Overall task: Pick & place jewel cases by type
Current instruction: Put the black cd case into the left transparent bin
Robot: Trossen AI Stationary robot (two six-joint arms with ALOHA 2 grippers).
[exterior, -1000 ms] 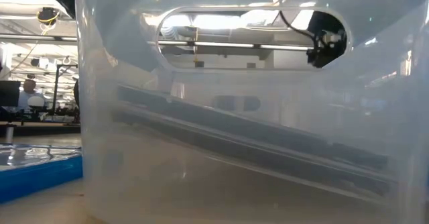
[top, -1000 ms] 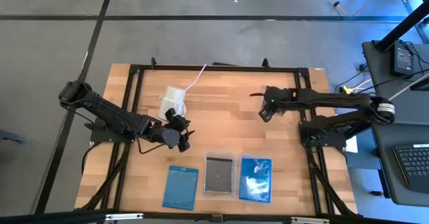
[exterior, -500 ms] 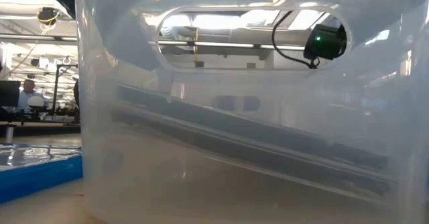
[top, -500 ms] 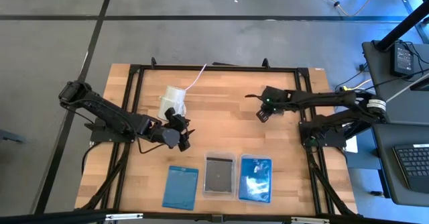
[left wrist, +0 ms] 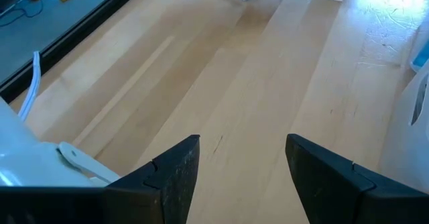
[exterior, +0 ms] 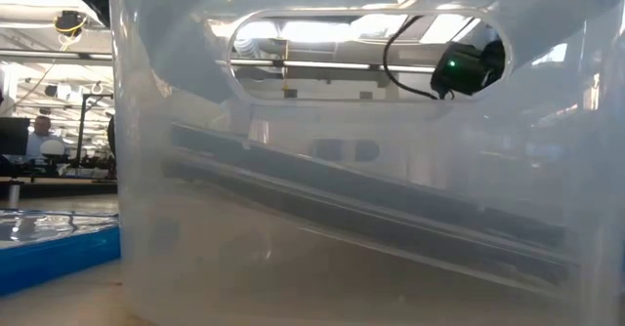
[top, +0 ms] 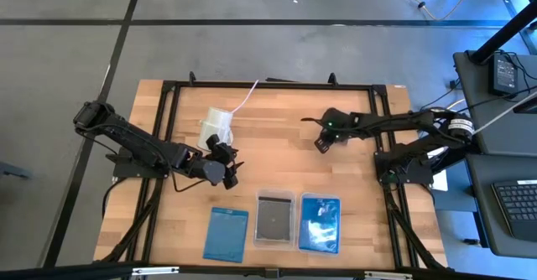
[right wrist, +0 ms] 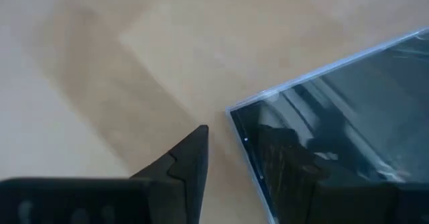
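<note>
My right gripper [top: 320, 144] is low over the table's right middle, its fingers apart [right wrist: 231, 150]. A clear, dark-tinted jewel case [right wrist: 348, 117] lies before it, its corner between the fingertips. One finger stands over bare wood, the other over the case. My left gripper [top: 228, 169] waits open at the left middle [left wrist: 242, 163], over bare wood. At the near edge a blue jewel case [top: 226, 233] lies flat on the table. Beside it a dark case [top: 273, 220] sits in a clear tray, and a blue case [top: 320, 224] sits in a second tray. My right gripper comes slanting down from the table's right at the clear case's corner [right wrist: 236, 114]. One finger [right wrist: 184, 160] is over bare wood beside that corner; the other stands at the case's face. Whether either finger touches the case, I cannot tell.
A white cup [top: 216, 122] with a cord stands just beyond my left gripper. In the low view the clear tray's wall [exterior: 146, 170] fills the picture, with dark cases [exterior: 371, 209] leaning inside it. A black frame [top: 268, 85] runs round the table. A person sits far off in the room.
My right gripper has gone down and toward the table's left edge, tipping its fingers more steeply down. Its finger gap shows no change.
</note>
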